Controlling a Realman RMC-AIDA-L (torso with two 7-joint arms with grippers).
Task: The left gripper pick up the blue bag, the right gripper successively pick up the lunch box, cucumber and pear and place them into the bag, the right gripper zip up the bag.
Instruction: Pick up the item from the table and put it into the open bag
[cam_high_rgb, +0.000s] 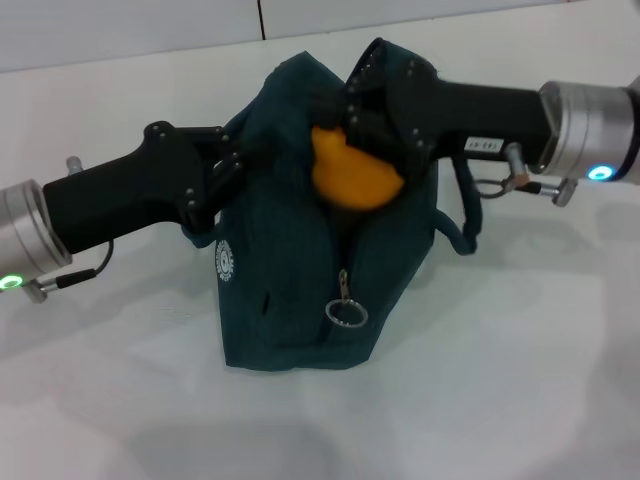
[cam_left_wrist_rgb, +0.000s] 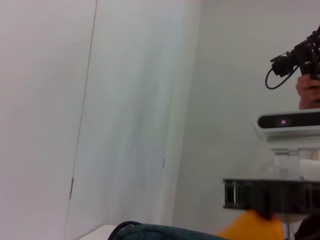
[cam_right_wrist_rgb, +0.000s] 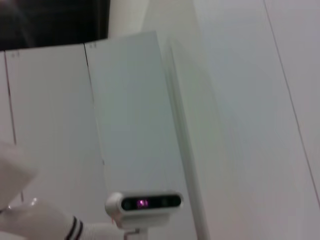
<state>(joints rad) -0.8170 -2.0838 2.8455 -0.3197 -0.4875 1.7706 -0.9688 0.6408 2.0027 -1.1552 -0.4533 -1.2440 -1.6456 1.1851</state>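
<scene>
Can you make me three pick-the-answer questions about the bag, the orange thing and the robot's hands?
1. Where is the orange fruit?
A. on the table beside the bag
B. at the bag's open top, by the right gripper
C. under the bag

2. What colour is the bag?
A. red
B. yellow
C. dark blue-green

3. What is the left gripper doing?
A. holding the bag's side
B. lying flat on the table
C. pulling the zipper ring

Answers:
1 B, the fruit sits by the right gripper at the opening.
2 C, the cloth is dark blue-green all over.
3 A, its fingers pinch the cloth on the bag's side, while the zipper ring hangs free.
</scene>
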